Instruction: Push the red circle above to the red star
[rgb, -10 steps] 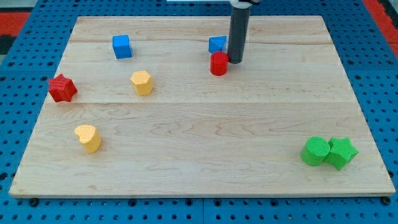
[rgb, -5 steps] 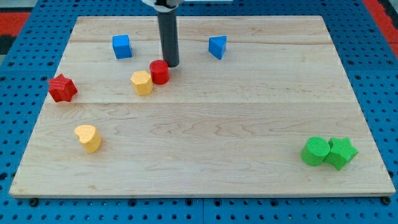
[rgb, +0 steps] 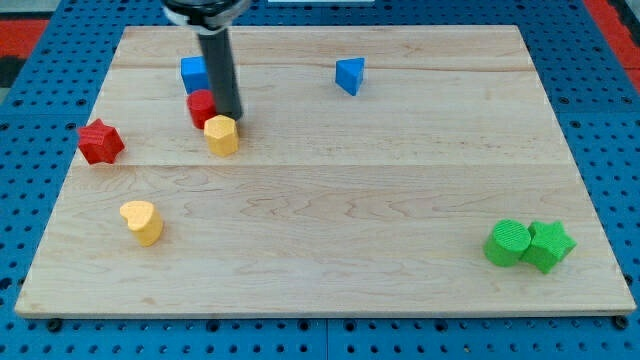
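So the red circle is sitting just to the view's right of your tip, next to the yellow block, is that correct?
Not quite: in the camera view the red circle sits just to the view's left of my tip, and it is indeed next to the yellow block.

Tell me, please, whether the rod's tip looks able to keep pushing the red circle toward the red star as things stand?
Probably yes. My tip sits at the right side of the red circle, and bare board lies between it and the red star. The yellow block beside it sits lower, off that line.
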